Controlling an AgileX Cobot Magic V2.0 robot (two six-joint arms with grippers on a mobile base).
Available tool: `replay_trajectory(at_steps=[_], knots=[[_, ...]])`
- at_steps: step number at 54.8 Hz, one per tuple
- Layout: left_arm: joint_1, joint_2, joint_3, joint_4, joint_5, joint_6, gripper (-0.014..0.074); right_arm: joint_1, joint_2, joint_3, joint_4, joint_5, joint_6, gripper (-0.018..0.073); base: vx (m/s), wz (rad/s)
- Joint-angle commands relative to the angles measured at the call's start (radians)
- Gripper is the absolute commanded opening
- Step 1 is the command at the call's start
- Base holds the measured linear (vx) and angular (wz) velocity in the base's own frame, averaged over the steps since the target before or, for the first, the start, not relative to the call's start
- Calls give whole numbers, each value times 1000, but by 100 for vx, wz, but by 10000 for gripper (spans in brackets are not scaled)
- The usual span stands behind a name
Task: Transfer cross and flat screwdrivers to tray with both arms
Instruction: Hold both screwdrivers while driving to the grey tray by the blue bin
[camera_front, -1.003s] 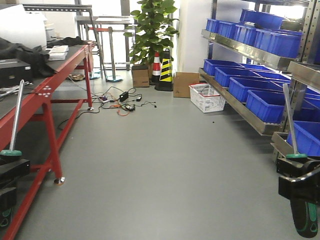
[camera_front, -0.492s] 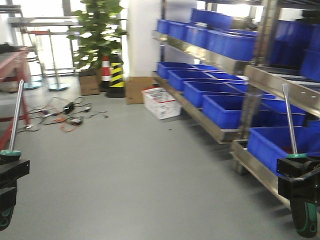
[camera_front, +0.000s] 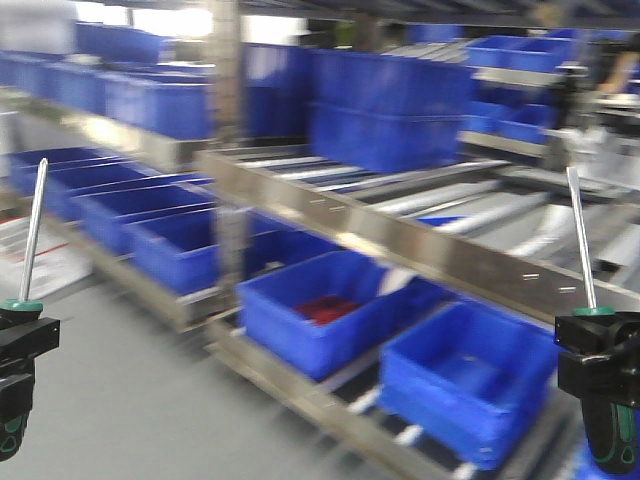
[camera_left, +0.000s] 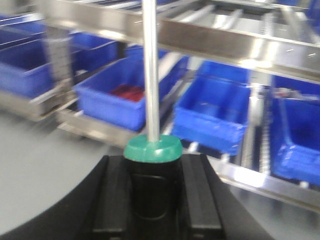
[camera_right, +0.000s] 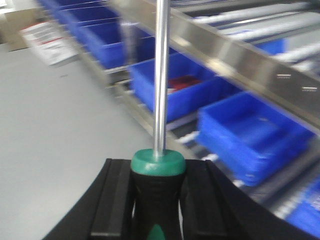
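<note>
A: What do we have ahead?
B: We face a steel shelf rack (camera_front: 430, 255), blurred, standing on grey floor (camera_front: 120, 400). Its levels carry blue bins (camera_front: 465, 375). One low bin (camera_front: 320, 310) holds something red; we can't tell what.
A: End effectors?
B: We see the left end effector (camera_left: 152, 197) clamped on the black handle of the left screwdriver (camera_left: 150, 75), shaft upright, green collar just above the jaws. We see the right end effector (camera_right: 157, 200) clamped on the right screwdriver (camera_right: 160, 75) the same way.
A: Which is cross, which flat?
B: We can't tell; the tips are too small or cut off. Both tools hang in front of the rack, well apart.
</note>
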Motion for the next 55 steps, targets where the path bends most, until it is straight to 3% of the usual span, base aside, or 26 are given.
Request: replay_trajectory(at_steps=[1, 55], knots=[[-3, -14, -28, -19, -86, -9, 4, -2, -14, -32, -21, -83, -6, -8, 43, -86], [-3, -14, -28, -19, -85, -9, 4, -2, -14, -32, -21, -82, -6, -8, 34, -66]])
